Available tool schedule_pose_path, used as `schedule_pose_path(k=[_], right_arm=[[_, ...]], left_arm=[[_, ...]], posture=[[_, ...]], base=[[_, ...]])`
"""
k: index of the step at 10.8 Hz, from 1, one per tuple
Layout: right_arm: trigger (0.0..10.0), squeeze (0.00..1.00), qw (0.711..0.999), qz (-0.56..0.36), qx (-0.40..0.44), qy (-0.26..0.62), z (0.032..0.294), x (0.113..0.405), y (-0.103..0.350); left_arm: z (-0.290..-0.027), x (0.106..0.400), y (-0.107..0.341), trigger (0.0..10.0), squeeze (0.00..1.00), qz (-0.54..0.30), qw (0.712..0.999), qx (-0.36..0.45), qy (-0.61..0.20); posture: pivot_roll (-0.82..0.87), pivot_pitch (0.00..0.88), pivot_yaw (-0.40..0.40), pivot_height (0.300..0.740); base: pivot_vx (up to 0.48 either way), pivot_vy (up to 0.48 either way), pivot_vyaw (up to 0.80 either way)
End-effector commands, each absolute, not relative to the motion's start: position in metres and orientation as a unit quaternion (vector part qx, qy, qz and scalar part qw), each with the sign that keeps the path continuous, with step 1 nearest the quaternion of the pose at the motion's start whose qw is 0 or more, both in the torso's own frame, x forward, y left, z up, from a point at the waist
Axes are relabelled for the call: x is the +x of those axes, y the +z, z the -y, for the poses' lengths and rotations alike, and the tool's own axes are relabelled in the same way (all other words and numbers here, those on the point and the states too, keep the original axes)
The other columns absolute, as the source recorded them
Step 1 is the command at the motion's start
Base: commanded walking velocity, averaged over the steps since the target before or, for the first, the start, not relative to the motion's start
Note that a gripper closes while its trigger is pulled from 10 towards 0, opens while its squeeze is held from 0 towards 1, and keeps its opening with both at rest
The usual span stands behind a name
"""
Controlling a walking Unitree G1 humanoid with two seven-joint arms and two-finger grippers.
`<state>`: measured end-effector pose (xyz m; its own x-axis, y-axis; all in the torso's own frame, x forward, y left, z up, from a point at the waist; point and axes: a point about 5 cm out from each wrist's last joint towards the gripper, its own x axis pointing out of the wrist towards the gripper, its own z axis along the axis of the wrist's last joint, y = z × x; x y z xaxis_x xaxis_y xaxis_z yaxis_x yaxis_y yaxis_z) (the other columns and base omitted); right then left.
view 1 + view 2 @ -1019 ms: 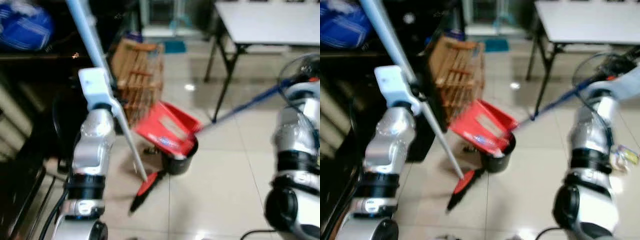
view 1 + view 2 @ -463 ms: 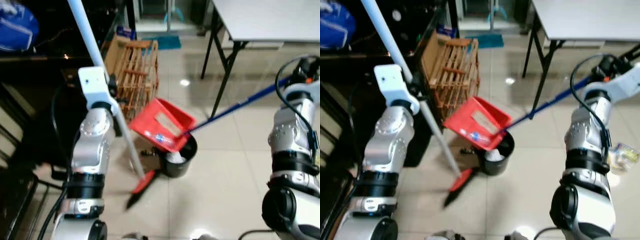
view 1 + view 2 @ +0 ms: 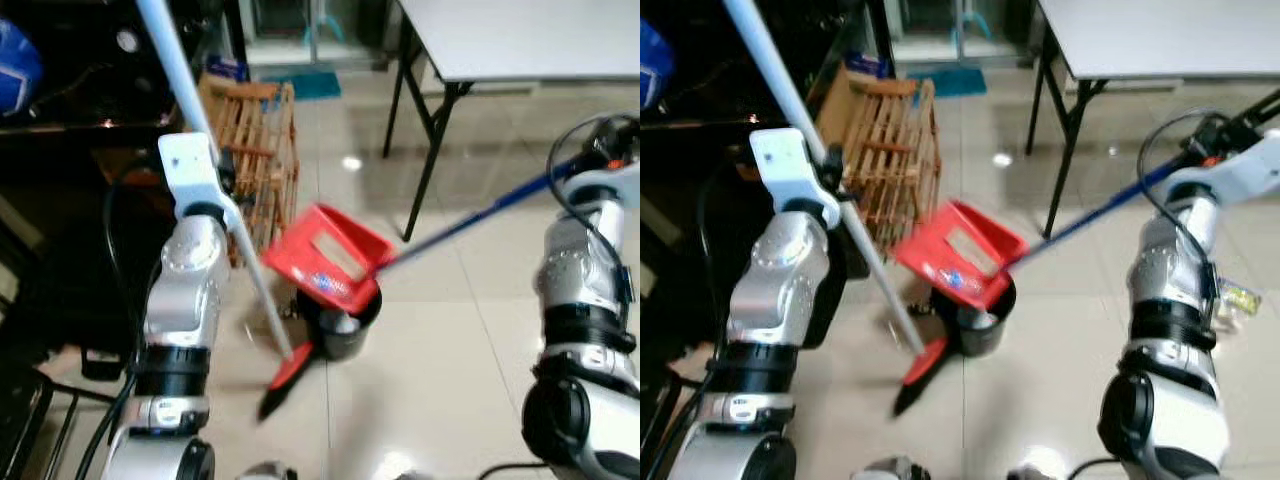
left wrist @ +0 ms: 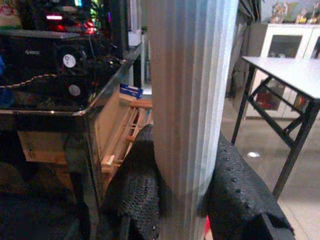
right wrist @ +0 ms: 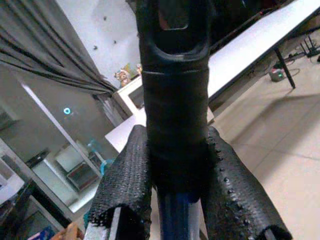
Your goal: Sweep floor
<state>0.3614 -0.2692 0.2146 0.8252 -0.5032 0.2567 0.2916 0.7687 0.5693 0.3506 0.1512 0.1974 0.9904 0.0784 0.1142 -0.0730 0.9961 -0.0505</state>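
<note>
My left fingers (image 4: 137, 200) clamp the broom handle (image 4: 189, 100); right fingers (image 5: 125, 190) clamp the dustpan handle (image 5: 175, 100). I should tip the red dustpan (image 3: 327, 256) steadily over the black bin (image 3: 340, 325).

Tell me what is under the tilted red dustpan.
A black bin stands under the red dustpan, something pale showing inside it. The dustpan covers the rest of its opening.

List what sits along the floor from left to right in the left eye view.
Wooden crate → red broom head → black bin under the red dustpan → table leg → right hand on the blue handle.
</note>
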Motion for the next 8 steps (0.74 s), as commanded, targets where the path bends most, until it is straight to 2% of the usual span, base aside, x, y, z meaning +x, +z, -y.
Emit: schedule_pose_path(k=[1, 8], right_arm=[[10.0, 0.00, 0.904, 0.238, 0.275, -0.224, 0.2783, 0.3579, 0.2309], [10.0, 0.00, 0.907, 0.234, 0.274, -0.220, 0.2783, 0.3584, 0.2305]], left_arm=[[-0.1452, 0.3511, 0.2090, 10.0, 0.00, 0.082, 0.996, -0.017, 0.025], [-0.1441, 0.3503, 0.2108, 10.0, 0.00, 0.084, 0.996, -0.019, 0.024]], posture=[[0.00, 0.064, 0.056, 0.740], [0.00, 0.069, 0.055, 0.740]], base=[[0.334, 0.000, 0.00], [0.338, 0.000, 0.00]])
